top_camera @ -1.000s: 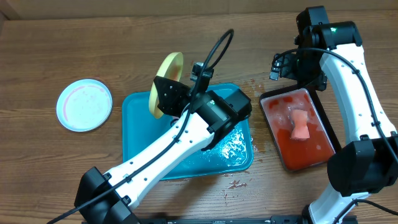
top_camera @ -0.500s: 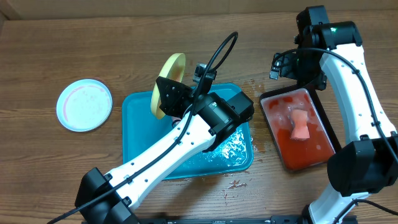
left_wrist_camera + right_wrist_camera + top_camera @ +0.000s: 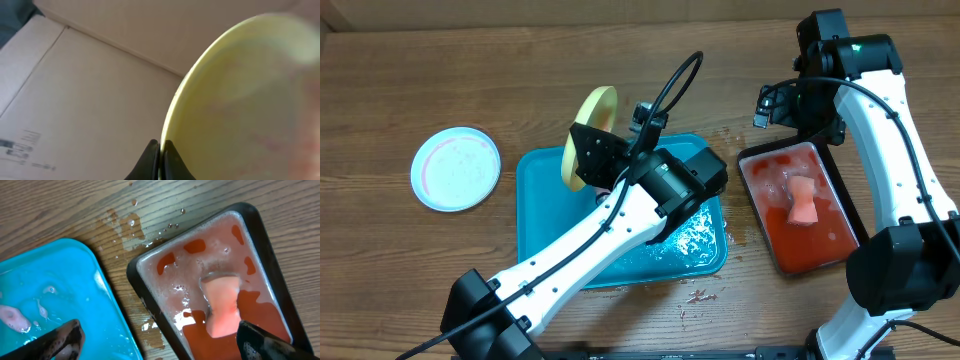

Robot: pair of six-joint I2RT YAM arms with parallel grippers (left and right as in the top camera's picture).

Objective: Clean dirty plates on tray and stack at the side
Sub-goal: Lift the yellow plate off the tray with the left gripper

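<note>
My left gripper (image 3: 580, 152) is shut on the rim of a pale yellow plate (image 3: 593, 113), which it holds up on edge over the back rim of the turquoise tray (image 3: 542, 215). The left wrist view shows the fingertips (image 3: 152, 149) pinching that plate (image 3: 240, 110) by its edge. A light blue plate (image 3: 456, 168) lies flat on the table left of the tray. My right gripper (image 3: 768, 108) hangs open and holds nothing, high over the gap between the tray (image 3: 60, 290) and a black tray; in its own view the right gripper (image 3: 162, 342) spans that gap.
The black tray (image 3: 752, 178) of red liquid stands right of the turquoise tray with a pink sponge (image 3: 803, 200) lying in it, seen also as the sponge (image 3: 222, 305). Foamy water (image 3: 695, 235) sits in the turquoise tray. Wet spots (image 3: 127, 222) mark the wood.
The left arm held the yellow plate almost still. The right arm has not moved.
</note>
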